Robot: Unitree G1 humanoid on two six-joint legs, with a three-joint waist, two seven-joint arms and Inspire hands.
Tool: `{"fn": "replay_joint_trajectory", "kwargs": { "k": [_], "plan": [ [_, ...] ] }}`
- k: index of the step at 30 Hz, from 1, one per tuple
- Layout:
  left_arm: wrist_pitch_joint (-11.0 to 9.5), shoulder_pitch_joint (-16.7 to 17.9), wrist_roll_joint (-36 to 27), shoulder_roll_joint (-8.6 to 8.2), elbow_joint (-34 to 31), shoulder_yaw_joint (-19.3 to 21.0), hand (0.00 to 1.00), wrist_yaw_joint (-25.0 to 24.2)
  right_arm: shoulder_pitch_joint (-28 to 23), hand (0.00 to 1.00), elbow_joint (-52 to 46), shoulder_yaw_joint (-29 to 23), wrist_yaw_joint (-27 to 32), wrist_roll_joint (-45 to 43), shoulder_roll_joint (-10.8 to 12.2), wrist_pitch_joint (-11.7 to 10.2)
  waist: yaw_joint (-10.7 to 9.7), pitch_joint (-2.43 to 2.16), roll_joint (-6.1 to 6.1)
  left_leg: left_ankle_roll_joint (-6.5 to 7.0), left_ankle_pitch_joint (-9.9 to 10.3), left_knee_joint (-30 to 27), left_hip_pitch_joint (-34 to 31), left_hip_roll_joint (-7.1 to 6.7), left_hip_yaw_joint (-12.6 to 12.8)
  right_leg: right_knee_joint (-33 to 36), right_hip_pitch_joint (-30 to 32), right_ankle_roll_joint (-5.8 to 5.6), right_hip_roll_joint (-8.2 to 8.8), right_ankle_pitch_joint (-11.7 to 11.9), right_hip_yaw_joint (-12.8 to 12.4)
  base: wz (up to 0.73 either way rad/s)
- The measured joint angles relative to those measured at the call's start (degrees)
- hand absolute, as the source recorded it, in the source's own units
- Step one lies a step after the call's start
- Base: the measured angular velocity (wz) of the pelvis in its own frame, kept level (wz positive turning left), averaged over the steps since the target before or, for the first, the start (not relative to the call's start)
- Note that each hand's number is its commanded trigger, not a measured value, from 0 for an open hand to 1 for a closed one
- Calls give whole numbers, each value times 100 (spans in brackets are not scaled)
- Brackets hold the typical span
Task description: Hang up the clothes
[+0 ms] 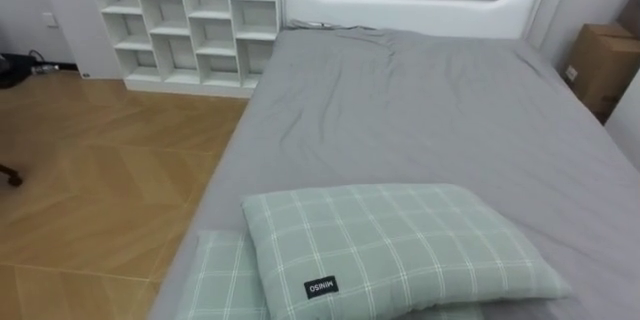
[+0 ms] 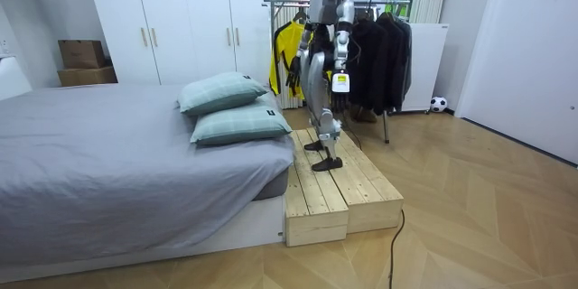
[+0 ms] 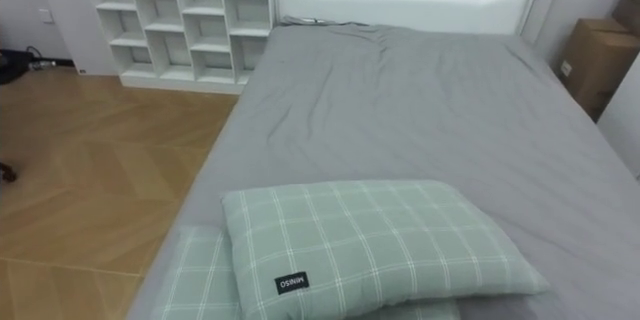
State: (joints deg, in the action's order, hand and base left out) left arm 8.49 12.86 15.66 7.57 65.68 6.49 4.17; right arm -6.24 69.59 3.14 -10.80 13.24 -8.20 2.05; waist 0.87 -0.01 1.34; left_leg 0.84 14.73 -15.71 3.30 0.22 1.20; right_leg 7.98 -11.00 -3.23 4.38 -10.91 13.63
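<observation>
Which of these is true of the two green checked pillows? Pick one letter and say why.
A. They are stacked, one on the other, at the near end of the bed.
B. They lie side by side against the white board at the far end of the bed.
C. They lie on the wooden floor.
A: the upper pillow lies on the lower pillow at the near end of the bed, far from the white end board.

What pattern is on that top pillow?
The top pillow is pale green with white checks, clearest in the left eye view.
</observation>
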Motion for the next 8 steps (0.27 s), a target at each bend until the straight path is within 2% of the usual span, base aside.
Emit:
{"fn": "replay_joint_trajectory", "kwargs": {
  "k": [3, 8],
  "plan": [
    [2, 28, 4, -5, 0, -6, 0, -35, -2, 0, -38, 0, 0, -1, -10, 2, -44, 19, -11, -1, 1, -2, 0, 6, 1, 16, 9, 0, -3, 0, -4, 0],
    [23, 32, 6, -5, -4, -9, 0, -86, 0, 0, -39, 9, -5, 19, -14, 13, -50, 22, -40, -1, 0, 1, 0, 6, 1, 16, 13, 0, -3, 0, -5, 0]
  ]
}}
